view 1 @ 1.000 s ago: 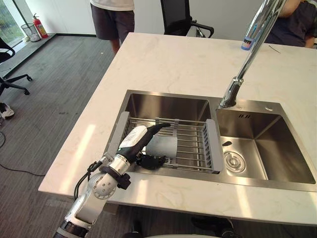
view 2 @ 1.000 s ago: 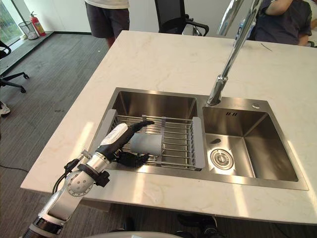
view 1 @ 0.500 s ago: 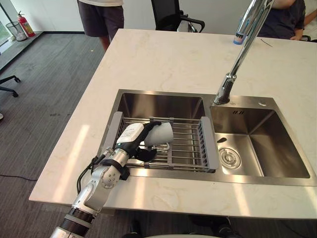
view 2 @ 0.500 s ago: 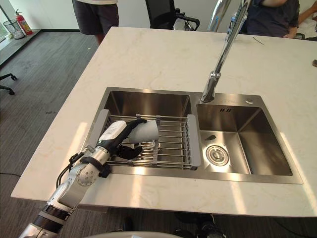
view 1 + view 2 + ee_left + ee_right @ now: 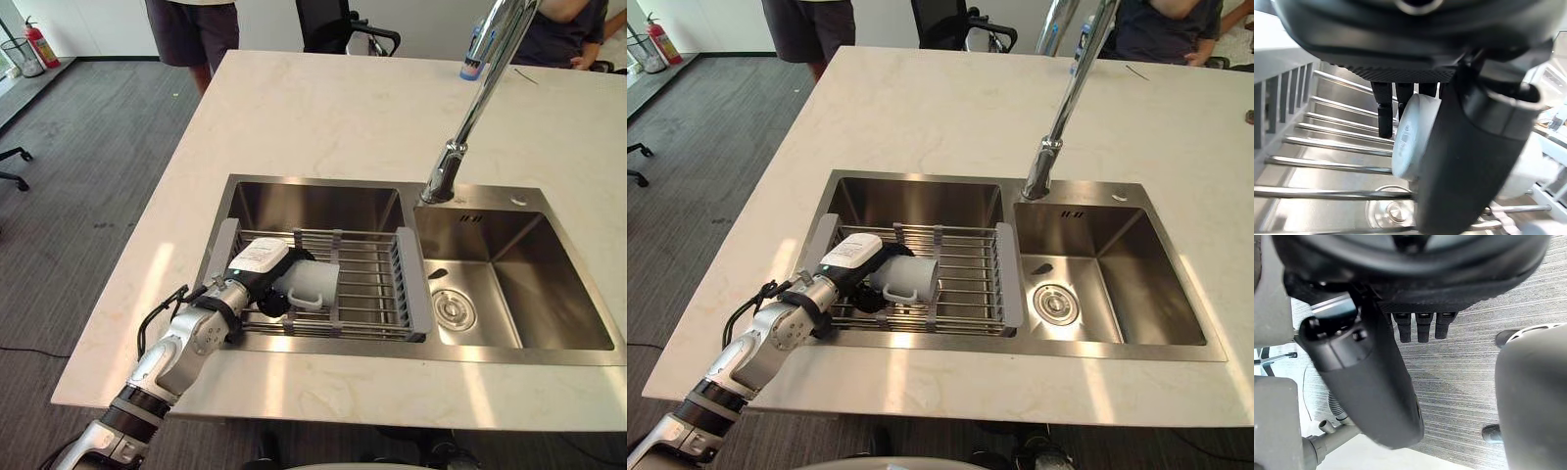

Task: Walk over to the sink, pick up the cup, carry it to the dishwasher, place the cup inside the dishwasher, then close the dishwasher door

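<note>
Counter (image 5: 323,108)-side, over the rack (image 5: 377,284) in the sink (image 5: 315,199), clamping the left hand (image 5: 257,264) round the base of the sideways cup (image 5: 315,282), mouth pointing rightward away from the palm.

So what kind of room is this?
Probably a kitchen corner in an office: a steel double sink with a tall faucet sits in a pale stone counter, and an office chair stands on grey carpet beyond.

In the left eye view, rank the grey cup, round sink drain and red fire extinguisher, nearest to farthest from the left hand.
1. Grey cup, held in the left hand.
2. Round steel drain, right basin.
3. Red fire extinguisher, far left floor.
</note>
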Robot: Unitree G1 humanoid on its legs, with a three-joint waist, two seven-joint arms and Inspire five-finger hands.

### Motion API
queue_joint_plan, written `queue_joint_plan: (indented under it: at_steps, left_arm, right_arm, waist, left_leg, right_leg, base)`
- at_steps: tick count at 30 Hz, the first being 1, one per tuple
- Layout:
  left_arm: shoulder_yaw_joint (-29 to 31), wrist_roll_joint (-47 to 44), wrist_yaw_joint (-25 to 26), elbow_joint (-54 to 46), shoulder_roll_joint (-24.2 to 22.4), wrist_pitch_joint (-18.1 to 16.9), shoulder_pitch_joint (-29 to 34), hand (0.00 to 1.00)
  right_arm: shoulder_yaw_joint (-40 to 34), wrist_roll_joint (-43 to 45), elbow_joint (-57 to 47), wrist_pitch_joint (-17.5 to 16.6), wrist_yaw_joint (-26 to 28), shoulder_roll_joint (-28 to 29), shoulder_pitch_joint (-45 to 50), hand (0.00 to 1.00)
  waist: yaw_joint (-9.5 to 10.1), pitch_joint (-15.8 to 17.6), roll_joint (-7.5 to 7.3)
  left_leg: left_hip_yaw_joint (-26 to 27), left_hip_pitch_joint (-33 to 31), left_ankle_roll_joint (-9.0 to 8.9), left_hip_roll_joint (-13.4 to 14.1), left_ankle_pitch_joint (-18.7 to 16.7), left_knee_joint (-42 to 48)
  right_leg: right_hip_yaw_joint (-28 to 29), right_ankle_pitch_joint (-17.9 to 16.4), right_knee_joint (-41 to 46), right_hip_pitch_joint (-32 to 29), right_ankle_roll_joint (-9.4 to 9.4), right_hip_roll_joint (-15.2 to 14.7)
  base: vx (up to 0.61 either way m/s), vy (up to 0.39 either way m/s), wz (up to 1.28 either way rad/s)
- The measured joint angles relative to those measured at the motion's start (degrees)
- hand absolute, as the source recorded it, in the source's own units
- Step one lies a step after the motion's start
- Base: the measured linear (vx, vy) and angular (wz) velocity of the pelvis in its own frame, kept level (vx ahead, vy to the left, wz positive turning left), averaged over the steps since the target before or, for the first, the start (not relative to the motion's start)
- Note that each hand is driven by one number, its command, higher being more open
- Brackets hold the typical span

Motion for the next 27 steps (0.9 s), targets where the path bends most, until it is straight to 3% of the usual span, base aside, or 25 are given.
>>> queue_joint_plan:
  at_steps: [8,13,20,27]
  left_arm:
    - [0.1,-8.7,0.1,1.8,-2.3,2.0,-0.2,0.3]
    - [2.3,-22.3,2.0,0.3,-8.6,2.1,1.1,0.3]
    - [7.3,-42.6,5.7,-13.0,-16.9,1.3,10.7,0.3]
    - [11.3,-51.1,7.1,-24.1,-21.7,-1.0,18.2,0.3]
  right_arm:
    - [-0.1,0.1,0.9,0.3,0.3,0.1,-0.1,0.9]
    - [-0.2,0.2,1.3,0.6,0.5,0.1,0.0,0.9]
    - [-0.7,0.7,2.1,0.8,0.5,0.0,0.3,0.9]
    - [-0.8,1.2,2.0,0.8,-0.1,-0.3,1.5,0.9]
  waist:
    - [0.02,0.0,-0.05]
    - [0.02,0.1,-0.17]
    - [0.76,0.2,-0.41]
    - [1.6,0.1,-0.52]
  left_leg:
    - [0.0,0.1,0.0,0.0,0.0,0.0]
    - [0.1,0.4,0.0,0.0,0.0,0.0]
    - [1.6,1.5,-0.02,0.5,0.0,0.0]
    - [4.1,2.4,0.01,1.0,0.0,0.0]
  right_leg:
    - [-0.1,0.0,0.0,0.2,-0.01,0.0]
    - [0.1,0.0,0.0,0.4,-0.02,0.0]
    - [1.8,0.1,0.7,0.7,-0.11,0.2]
    - [4.8,1.2,1.2,-0.2,-0.25,0.6]
  base:
    - [0.0,0.0,0.0]
    - [0.0,0.0,-0.02]
    - [0.0,0.001,-0.08]
    - [-0.06,0.006,-0.22]
